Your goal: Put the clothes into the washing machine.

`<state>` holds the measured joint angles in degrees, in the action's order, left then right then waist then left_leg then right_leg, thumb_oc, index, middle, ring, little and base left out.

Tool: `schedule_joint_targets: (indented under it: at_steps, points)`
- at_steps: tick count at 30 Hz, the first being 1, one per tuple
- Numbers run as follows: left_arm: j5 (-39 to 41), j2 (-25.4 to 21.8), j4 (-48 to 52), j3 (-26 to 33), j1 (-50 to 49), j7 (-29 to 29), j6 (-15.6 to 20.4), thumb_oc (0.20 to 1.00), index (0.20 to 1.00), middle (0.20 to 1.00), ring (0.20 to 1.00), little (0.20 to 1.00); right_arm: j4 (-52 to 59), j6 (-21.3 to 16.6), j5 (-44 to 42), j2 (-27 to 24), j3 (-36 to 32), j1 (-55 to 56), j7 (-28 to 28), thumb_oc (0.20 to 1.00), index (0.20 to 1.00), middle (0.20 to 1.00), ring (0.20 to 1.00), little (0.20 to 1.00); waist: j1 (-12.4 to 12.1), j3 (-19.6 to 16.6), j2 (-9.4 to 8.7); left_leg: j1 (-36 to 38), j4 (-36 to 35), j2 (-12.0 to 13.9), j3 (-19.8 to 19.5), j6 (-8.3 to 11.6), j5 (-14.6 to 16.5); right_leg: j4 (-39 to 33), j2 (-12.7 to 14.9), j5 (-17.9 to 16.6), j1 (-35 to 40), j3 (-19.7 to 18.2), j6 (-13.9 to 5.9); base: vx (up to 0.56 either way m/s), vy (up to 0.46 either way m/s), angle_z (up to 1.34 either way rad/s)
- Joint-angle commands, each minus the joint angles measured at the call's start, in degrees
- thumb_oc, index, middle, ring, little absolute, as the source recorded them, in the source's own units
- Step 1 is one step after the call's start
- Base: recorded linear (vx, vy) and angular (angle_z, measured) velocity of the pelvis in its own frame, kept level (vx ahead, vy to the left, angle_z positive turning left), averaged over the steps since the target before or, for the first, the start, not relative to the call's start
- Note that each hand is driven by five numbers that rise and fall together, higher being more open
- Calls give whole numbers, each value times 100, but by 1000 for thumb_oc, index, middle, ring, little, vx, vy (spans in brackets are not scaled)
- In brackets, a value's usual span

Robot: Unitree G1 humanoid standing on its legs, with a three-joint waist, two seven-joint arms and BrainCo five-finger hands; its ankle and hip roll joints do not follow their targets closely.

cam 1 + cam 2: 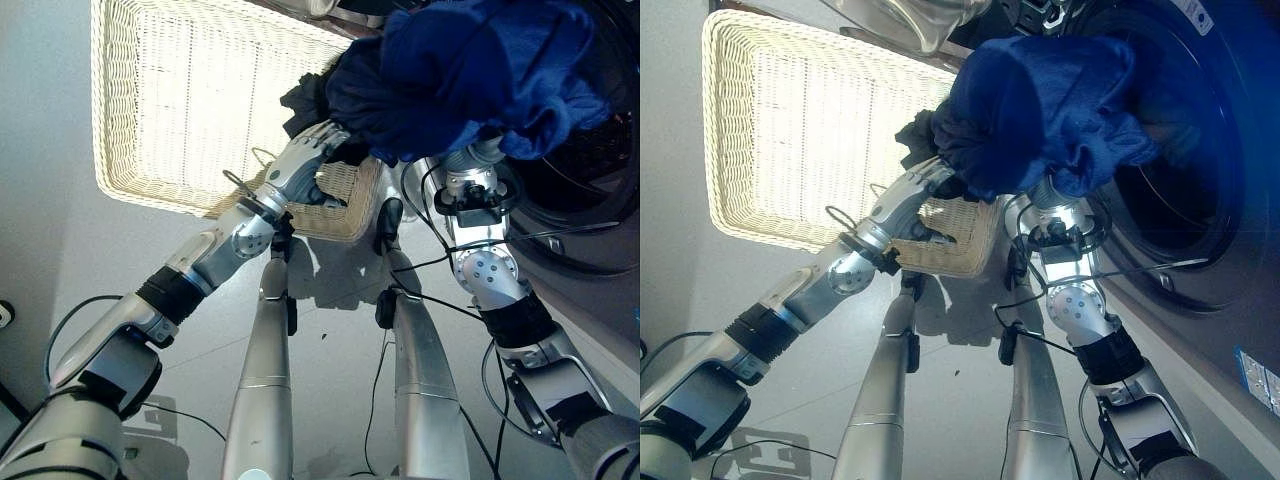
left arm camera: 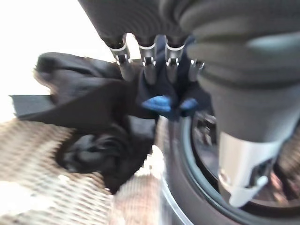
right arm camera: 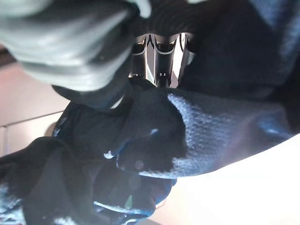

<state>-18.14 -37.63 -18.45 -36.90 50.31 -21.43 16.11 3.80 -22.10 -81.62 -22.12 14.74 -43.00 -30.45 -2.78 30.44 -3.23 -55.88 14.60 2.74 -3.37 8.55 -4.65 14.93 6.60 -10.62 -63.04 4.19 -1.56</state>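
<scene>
pale grey floor (image 1: 60, 230) lies under me, smooth and bare out to my left, with open room there for the arm to swing. nearest the camera my left arm rises from the lower left and my right arm from the lower right, forearms angled up toward the middle. my left hand (image 1: 318, 150) sits at the near right corner of the wicker basket (image 1: 130, 110), its fingers (image 2: 149, 70) reaching nearly level into a dark garment (image 2: 89, 103) draped over the basket's rim; i cannot tell whether they have closed on the cloth. my right hand (image 3: 157, 63) is buried under a big blue bundle of clothes (image 1: 1040, 100), lifted clear of the basket, and i cannot tell its grip because the cloth hides the fingers. just beyond and to the right, the washing machine (image 1: 1200, 190) shows its round dark opening, with the blue bundle hanging at its left edge, partly across the mouth.
</scene>
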Motion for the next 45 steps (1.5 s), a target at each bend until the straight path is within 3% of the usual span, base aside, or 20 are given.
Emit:
schedule_joint_targets:
  at_steps: [1,6,14,19,24,31,40,43,45]
  points:
    - [241,340,-18,448,-78,-576,99,1000,1000,1000,1000,1000,644,-36,-234,37,-137,-29,-393,200,200,200,200,200,133,-64,471,83,-480,-642,62,-495,-464,57,-204,-22,327,738,-757,0,0,0]
    - [263,357,-411,524,-160,-847,-48,1000,1000,1000,1000,1000,624,-119,-388,60,-178,-66,-407,200,200,200,200,200,136,-64,485,73,-499,-631,87,-488,-489,67,-209,-37,306,748,-752,0,0,0]
    - [848,450,-1005,736,-348,-1370,73,1000,1000,1000,1000,1000,537,-339,-471,20,-312,-80,-333,200,200,200,200,200,171,-64,481,91,-503,-578,145,-467,-495,63,-238,-24,323,710,-730,0,0,0]
    - [1486,629,-1399,1036,-429,-1825,345,1000,1000,1000,1000,1000,233,-278,-384,-18,-428,-136,369,200,200,200,200,200,194,-64,449,63,-484,-538,168,-436,-512,104,-264,-13,299,693,-735,0,0,0]
    - [2147,847,-2009,1332,-300,-2057,726,1000,1000,1000,1000,1000,-1073,-38,-866,-145,-702,-367,1055,200,200,200,200,200,186,-64,464,96,-501,-517,180,-406,-497,117,-265,9,320,693,-750,1,1,1]
    - [2927,821,-2449,1449,-102,-2235,943,1000,1000,1000,1000,1000,-2830,103,-1752,-530,-931,-706,1104,200,200,200,200,200,184,-64,497,61,-545,-510,176,-374,-485,92,-266,-2,268,699,-748,1,1,1]
    - [3310,745,-2796,1503,57,-2209,1004,1000,1000,1000,1000,1000,-3831,215,-2061,-859,-970,-940,1589,200,200,200,200,200,227,-64,506,-35,-575,-488,197,-358,-509,47,-305,-21,168,644,-703,0,0,0]
    - [3306,741,-2819,1452,56,-2201,1020,1000,1000,1000,1000,1000,-4031,190,-1911,-916,-983,-919,1964,200,200,200,200,200,224,-64,525,-45,-572,-485,204,-357,-511,72,-319,-1,155,632,-687,0,0,0]
    - [3352,719,-2797,1360,32,-2195,970,1000,1000,1000,1000,1000,-4154,-33,-2003,-1141,-964,-1075,2377,200,200,200,200,200,216,-64,547,18,-508,-493,173,-361,-440,104,-356,47,193,576,-675,19,-4,0]
